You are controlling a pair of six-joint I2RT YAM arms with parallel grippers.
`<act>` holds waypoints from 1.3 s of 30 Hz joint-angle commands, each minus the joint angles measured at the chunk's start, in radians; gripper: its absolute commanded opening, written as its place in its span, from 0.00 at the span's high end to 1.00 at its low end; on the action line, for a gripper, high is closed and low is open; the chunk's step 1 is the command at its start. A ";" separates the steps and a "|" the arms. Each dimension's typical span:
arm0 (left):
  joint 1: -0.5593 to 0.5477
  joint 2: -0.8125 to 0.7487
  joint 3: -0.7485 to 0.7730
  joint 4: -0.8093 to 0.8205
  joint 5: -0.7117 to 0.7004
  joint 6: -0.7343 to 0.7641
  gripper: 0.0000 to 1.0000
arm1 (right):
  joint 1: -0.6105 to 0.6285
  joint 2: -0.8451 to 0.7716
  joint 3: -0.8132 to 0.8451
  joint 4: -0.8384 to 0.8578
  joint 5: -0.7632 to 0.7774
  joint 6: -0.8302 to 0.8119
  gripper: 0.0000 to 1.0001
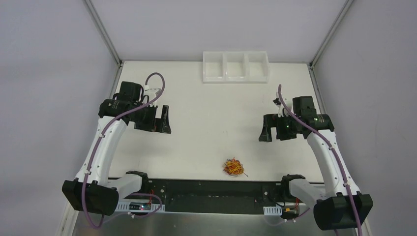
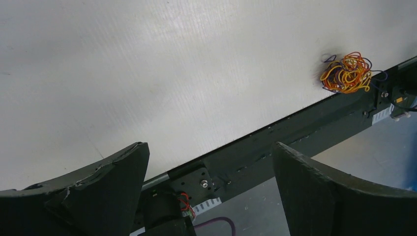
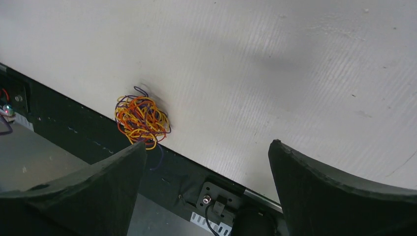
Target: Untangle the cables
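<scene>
A small tangled ball of thin orange, yellow, red and purple cables [image 1: 234,167] lies on the white table near its front edge, between the two arm bases. It shows at the upper right of the left wrist view [image 2: 347,73] and left of centre in the right wrist view [image 3: 141,119], with a purple strand hanging over the black rail. My left gripper [image 1: 165,120] hovers open and empty over the left of the table [image 2: 209,189]. My right gripper [image 1: 266,132] hovers open and empty over the right side [image 3: 206,191]. Both are well away from the cables.
A white tray with three compartments [image 1: 235,66] stands at the back edge of the table. A black mounting rail [image 1: 211,189] runs along the front edge. Metal frame posts stand at the back corners.
</scene>
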 commanded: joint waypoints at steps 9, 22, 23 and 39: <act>0.002 -0.141 -0.008 0.043 -0.085 -0.179 0.00 | 0.291 0.096 -0.002 -0.004 -0.048 -0.186 0.01; 0.006 -0.141 -0.009 0.130 -0.008 -0.206 0.00 | 0.692 0.348 -0.037 0.109 0.049 -0.152 0.01; 0.005 -0.149 -0.009 0.137 -0.012 -0.202 0.00 | 0.705 0.364 -0.038 0.117 0.047 -0.151 0.01; 0.018 -0.103 0.015 0.241 0.147 -0.145 0.00 | 0.739 0.487 0.031 0.145 -0.067 -0.079 1.00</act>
